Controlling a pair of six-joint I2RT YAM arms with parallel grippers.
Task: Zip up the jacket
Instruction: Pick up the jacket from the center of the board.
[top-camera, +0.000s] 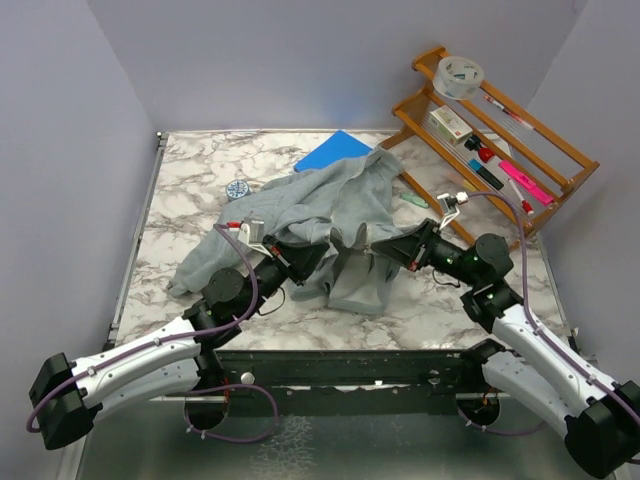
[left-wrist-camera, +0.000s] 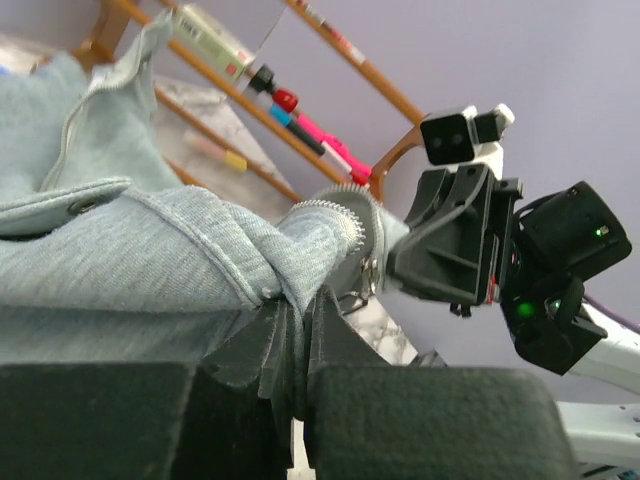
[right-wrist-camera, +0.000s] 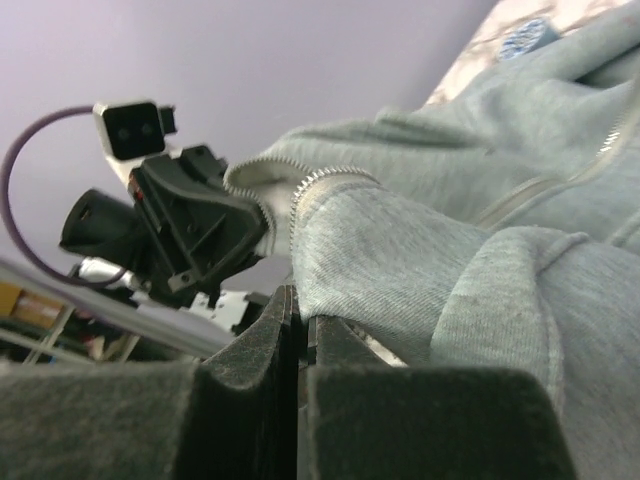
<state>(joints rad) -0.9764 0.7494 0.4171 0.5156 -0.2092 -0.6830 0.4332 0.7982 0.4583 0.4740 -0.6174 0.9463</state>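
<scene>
The light grey jacket (top-camera: 330, 205) lies crumpled in the middle of the marble table, with part of it lifted between my two arms. My left gripper (top-camera: 316, 258) is shut on a fold of jacket fabric (left-wrist-camera: 300, 250) beside the zipper teeth (left-wrist-camera: 340, 200). My right gripper (top-camera: 380, 246) faces it from the right, shut on the opposite zipper edge (right-wrist-camera: 330, 220). In the left wrist view the right gripper (left-wrist-camera: 395, 262) sits by a small metal zipper pull (left-wrist-camera: 372, 278). In the right wrist view the left gripper (right-wrist-camera: 250, 235) holds the toothed edge.
A blue flat pad (top-camera: 330, 150) lies partly under the jacket at the back. A wooden rack (top-camera: 520, 150) with markers and a tape roll (top-camera: 460, 75) stands at the back right. A small round disc (top-camera: 238, 189) lies to the left of the jacket.
</scene>
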